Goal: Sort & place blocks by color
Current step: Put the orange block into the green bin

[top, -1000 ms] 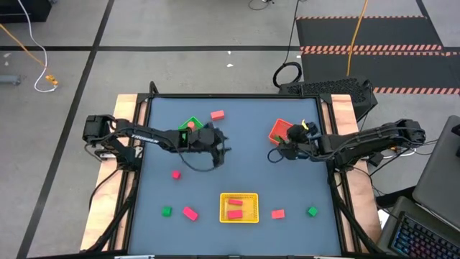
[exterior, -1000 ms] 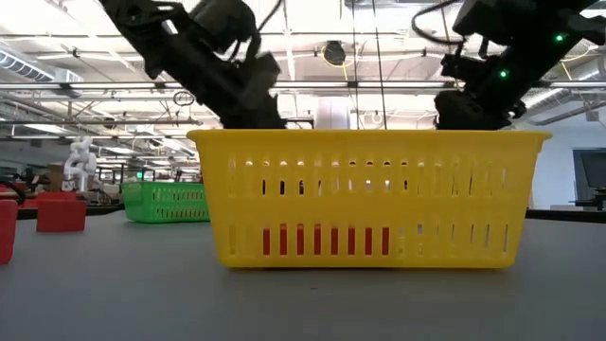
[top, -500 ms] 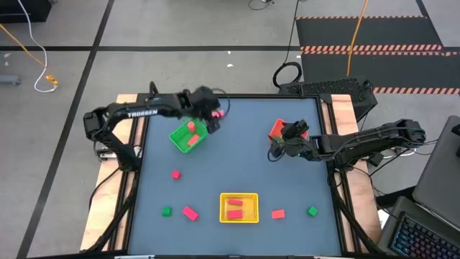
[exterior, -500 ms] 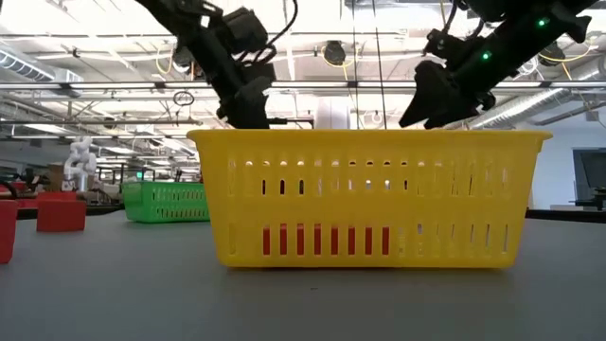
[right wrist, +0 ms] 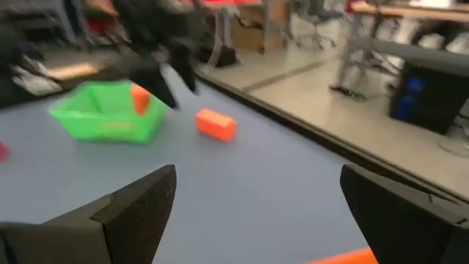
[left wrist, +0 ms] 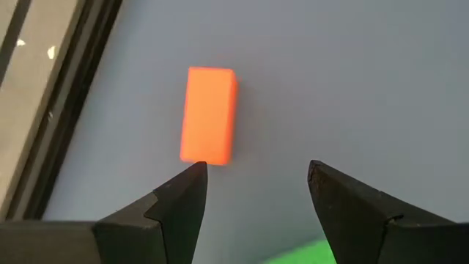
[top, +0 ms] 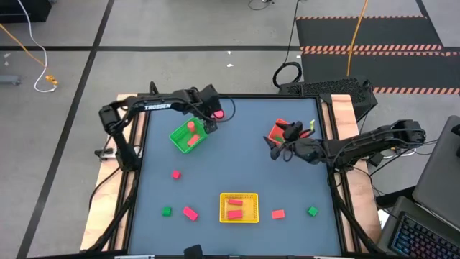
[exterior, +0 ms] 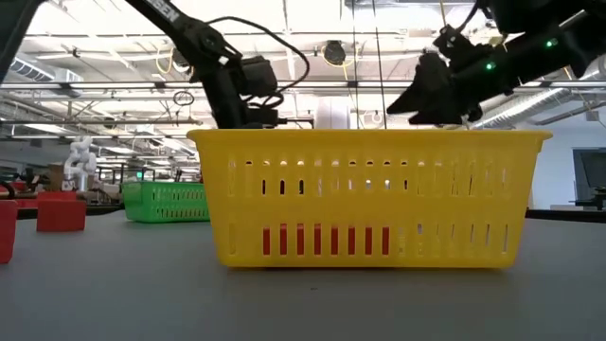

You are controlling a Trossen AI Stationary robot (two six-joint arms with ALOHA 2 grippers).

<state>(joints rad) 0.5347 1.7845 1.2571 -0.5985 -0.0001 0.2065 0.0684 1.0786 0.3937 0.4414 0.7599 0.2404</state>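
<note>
A salmon block (top: 219,114) lies flat on the table in the upper-middle of the overhead picture, just right of the green tray (top: 188,137), which already holds a block of the wrong colour. The left gripper (top: 210,115) hangs right over it, fingers part open and holding nothing; in its wrist picture the block (left wrist: 209,114) sits ahead of the left-hand finger rather than centred in the gap. The likely trouble, as I judge it, is that descent from this offset lands a fingertip on the block's end and knocks it away or tips it instead of straddling it. Other blocks wait along the lower part of the overhead picture: green ones (top: 167,211) and (top: 312,211), red or pink ones (top: 190,213), (top: 277,214) and (top: 176,174), plus some inside the yellow tray (top: 238,208). The right gripper (top: 278,150) hovers beside the red tray (top: 276,131) at right of centre, wide open and empty.
</note>
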